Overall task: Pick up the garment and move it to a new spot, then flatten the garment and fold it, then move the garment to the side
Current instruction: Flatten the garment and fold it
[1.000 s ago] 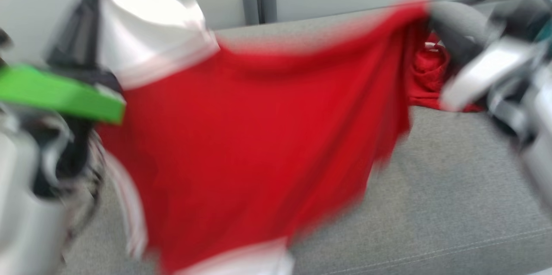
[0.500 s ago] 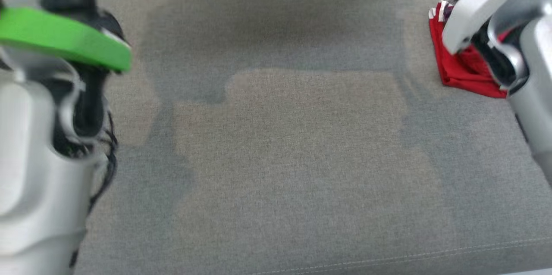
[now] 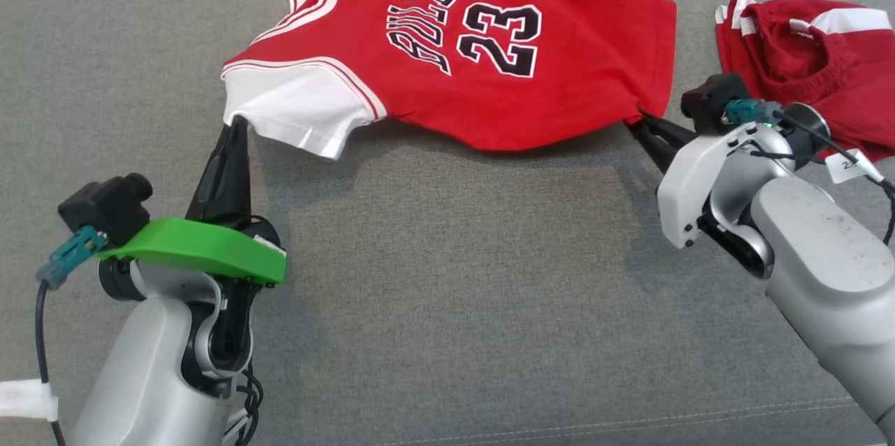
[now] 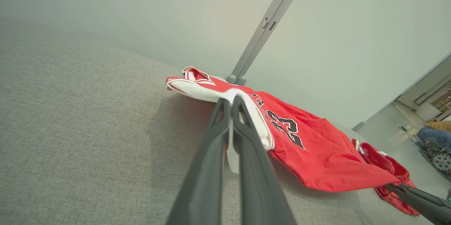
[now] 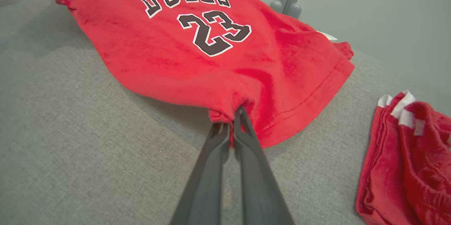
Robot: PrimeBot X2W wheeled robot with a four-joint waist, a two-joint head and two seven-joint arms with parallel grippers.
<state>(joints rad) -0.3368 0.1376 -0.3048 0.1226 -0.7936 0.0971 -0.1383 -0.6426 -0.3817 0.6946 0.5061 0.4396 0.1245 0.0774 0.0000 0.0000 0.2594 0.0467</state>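
- Head view: jersey (image 3: pixel 454 47) lies print-up on the far part of the grey cushion (image 3: pixel 447 292), its near edge held just off the fabric.
- Grip: left gripper (image 3: pixel 236 126) clamped on the white sleeve, right gripper (image 3: pixel 640 117) clamped on the hem corner.
- Likely light, limp knit that sags between grips; hold corners and seams and keep it taut.
- Red shorts (image 3: pixel 804 61) just beside, right.

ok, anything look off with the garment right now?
Nothing damaged. The jersey isn't flat yet: its near edge hangs above the grey cushion, pinched at the white sleeve by the left gripper and at the hem corner by the right gripper. A second red garment, crumpled, lies just right of it.
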